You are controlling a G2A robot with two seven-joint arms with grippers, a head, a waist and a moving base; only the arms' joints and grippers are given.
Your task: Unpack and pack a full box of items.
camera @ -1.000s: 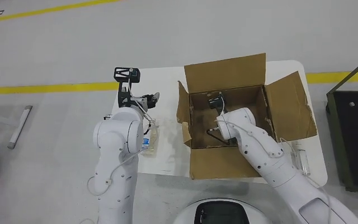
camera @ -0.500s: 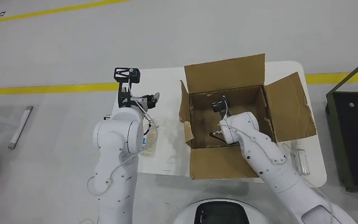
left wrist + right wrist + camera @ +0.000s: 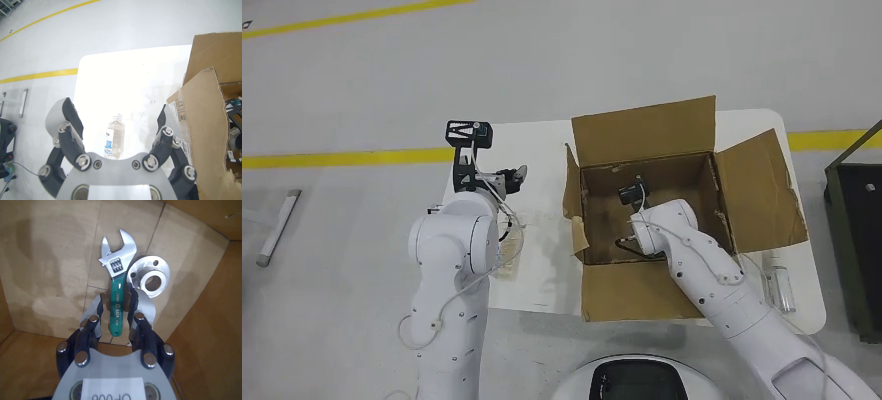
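Right gripper (image 3: 117, 294) shifted inside box (image 3: 642, 132) | part-open astride wrench (image 3: 118, 262) handle | left gripper (image 3: 115, 106) wide open, empty

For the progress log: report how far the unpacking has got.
Done: a bottle lies on the table by the open left gripper, another bottle right of the box. In hand: the right gripper, open, straddles the wrench handle inside the box without gripping. Left: wrench and metal flange to lift out, then repacking.
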